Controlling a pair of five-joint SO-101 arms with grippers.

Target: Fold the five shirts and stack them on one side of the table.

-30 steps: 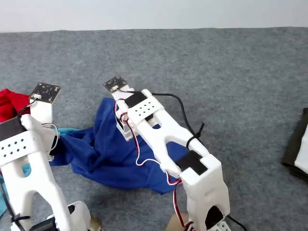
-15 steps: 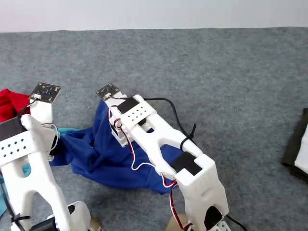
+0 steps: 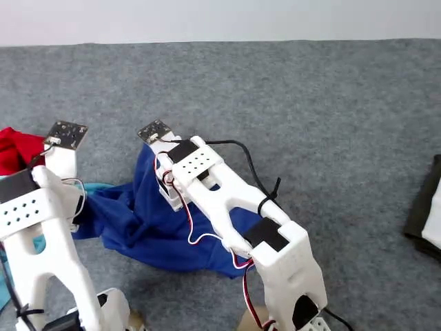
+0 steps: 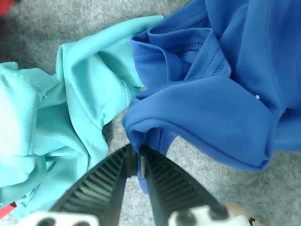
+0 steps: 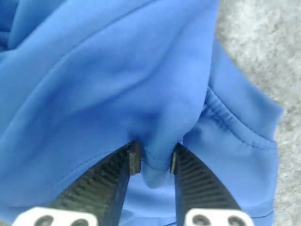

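Observation:
A blue shirt [image 3: 148,224] lies crumpled on the grey table between the two arms. In the left wrist view my left gripper [image 4: 137,162] is shut on a fold at the edge of the blue shirt [image 4: 221,108], next to a turquoise shirt [image 4: 80,94]. My right gripper [image 5: 153,160] is closing on a bunched fold of the blue shirt [image 5: 117,75], with cloth between its black ribbed fingers [image 5: 127,165]. From above, the right arm [image 3: 207,183] leans over the shirt's far part and the left arm [image 3: 41,207] stands at its left edge.
A red shirt [image 3: 15,148] lies at the left edge. Turquoise cloth [image 3: 103,186] peeks out beside the left arm. A dark folded garment [image 3: 424,207] sits at the right edge. Bare grey table [image 3: 310,103] stretches across the far and right side.
The right arm has swung a little to the left over the blue cloth, mostly between the first two frames. The left arm has barely shifted.

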